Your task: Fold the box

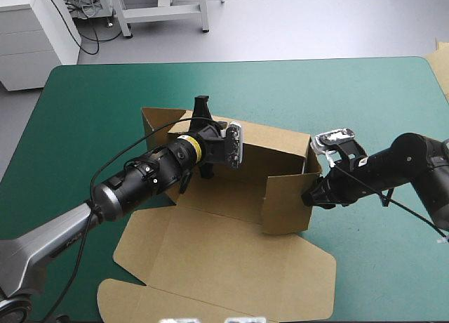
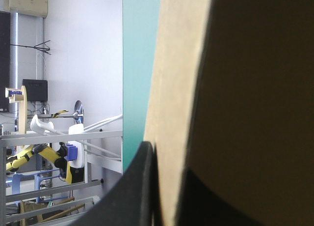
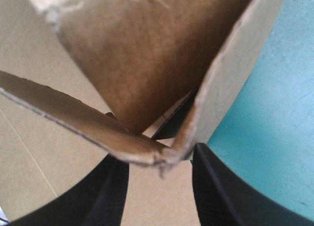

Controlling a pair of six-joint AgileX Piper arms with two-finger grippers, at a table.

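Nearest the table's near edge lies the lid of the box (image 1: 210,267), a flat brown panel with its flaps spread on the teal-green cover (image 1: 365,105). Beyond the lid is the tray floor, at the middle of the table, with walls raised on its right and far sides.

At the near right corner, the right gripper (image 1: 307,196) is part open around the right wall. In the right wrist view its black fingers (image 3: 221,191) straddle a worn board corner where the wall meets a side flap.

Farther off, near the middle of the far side, the left gripper (image 1: 203,137) is clenched on the upright far wall. In the left wrist view a thin strip of board runs between its two fingers (image 2: 140,191).

Risks, as a judgement: no wall looks tucked, so releasing the left grip would likely let it spring flat. The frayed corner under the right gripper could crease or tear if it is pushed inward at an angle. Opposed pulls from the two arms could buckle the far wall or drag the whole sheet across the cover.

No print or label shows on the board. The small lettering (image 1: 65,243) on the left arm's grey link cannot be read.
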